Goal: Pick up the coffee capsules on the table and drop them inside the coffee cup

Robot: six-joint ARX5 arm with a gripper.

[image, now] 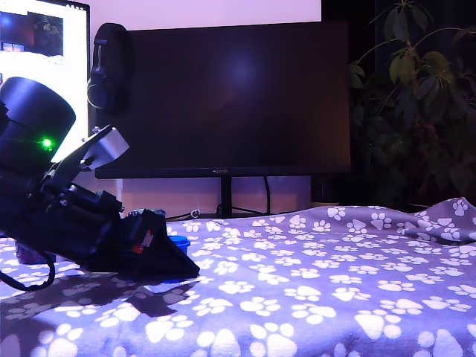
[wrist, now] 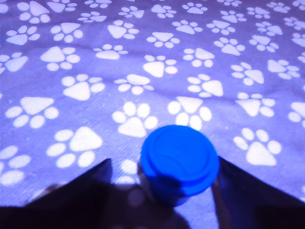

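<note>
Early stage: end effector [wrist: 164, 183] lowered onto the table [wrist: 143, 57], jaws spread around the blue capsule [wrist: 179, 160], not yet clamped. Coffee cup partly visible behind the arm; lifting and dropping remain.

Arm [image: 44, 186]: black, bulky cylindrical joint housing, lit green indicator, white angular bracket, black cable looped beneath. Gripper [image: 175, 260]: black wedge-shaped fingers [wrist: 71, 195], small red marking on side.

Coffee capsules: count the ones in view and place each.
1. The blue capsule stands on the table between the open gripper's fingers. Others may be hidden behind the arm.
</note>
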